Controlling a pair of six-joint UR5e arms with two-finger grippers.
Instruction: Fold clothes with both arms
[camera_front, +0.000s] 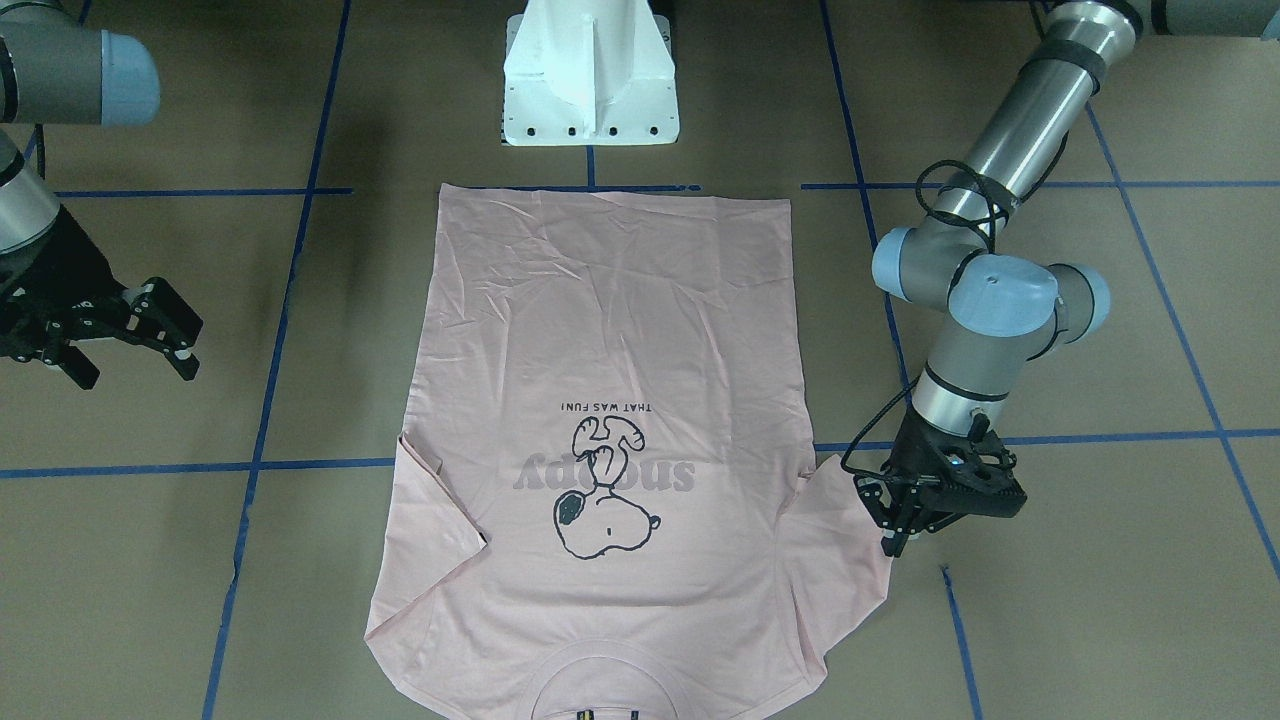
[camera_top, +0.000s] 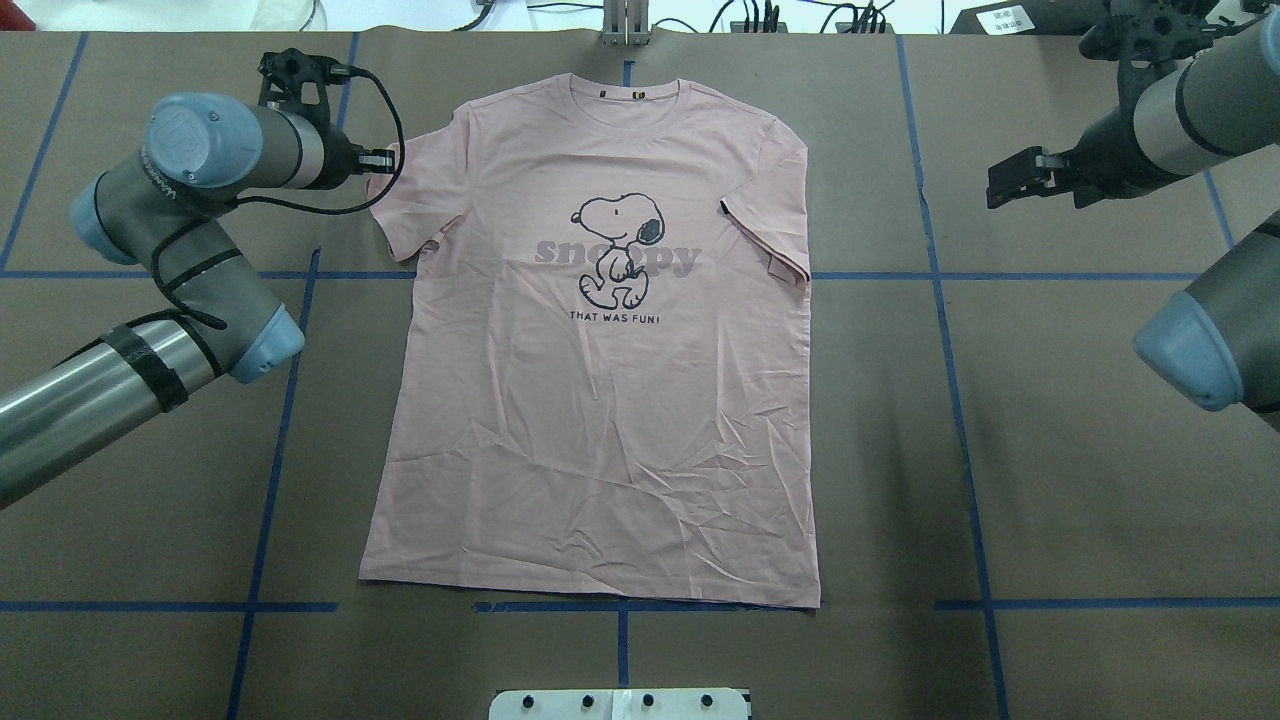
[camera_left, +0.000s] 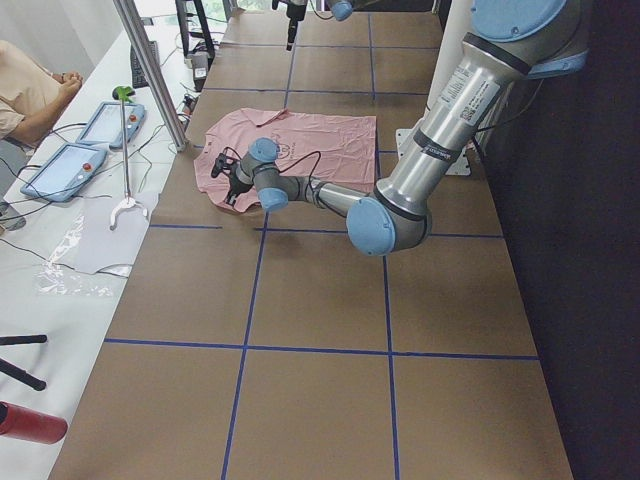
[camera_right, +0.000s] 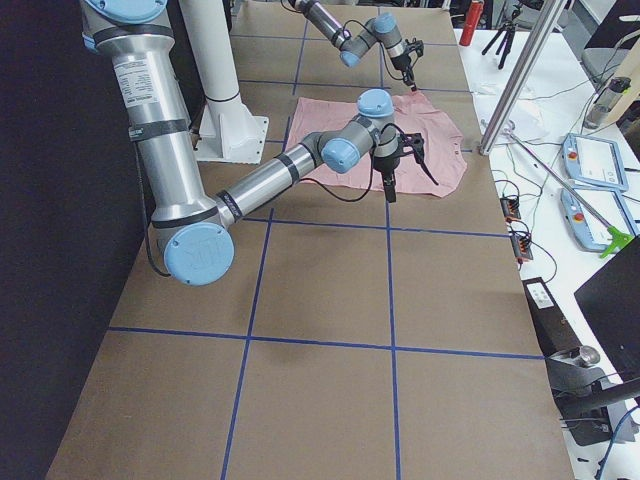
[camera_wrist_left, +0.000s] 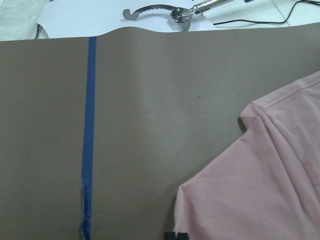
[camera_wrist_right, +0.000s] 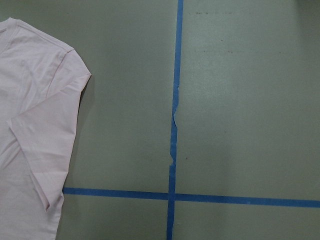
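Note:
The pale pink T-shirt (camera_top: 600, 420) lies flat on the brown table with its dog print up and its collar at the far edge. It also shows in the front-facing view (camera_front: 610, 330). The right sleeve (camera_wrist_right: 45, 125) is folded in on itself. My left gripper (camera_top: 380, 160) is low at the outer edge of the left sleeve (camera_wrist_left: 260, 190). Its fingertips (camera_wrist_left: 175, 236) are together, pinching the sleeve's edge. My right gripper (camera_front: 135, 365) is open and empty, well away from the shirt, and it also shows in the overhead view (camera_top: 1005, 180).
The white pedestal base (camera_front: 590, 90) stands at the robot's edge by the shirt's hem. Blue tape lines (camera_wrist_right: 172, 125) cross the table. Beyond the far edge are a metal pole (camera_left: 150, 70), tablets (camera_left: 60, 170), a grabber tool (camera_wrist_left: 165, 10) and a seated person (camera_left: 30, 90).

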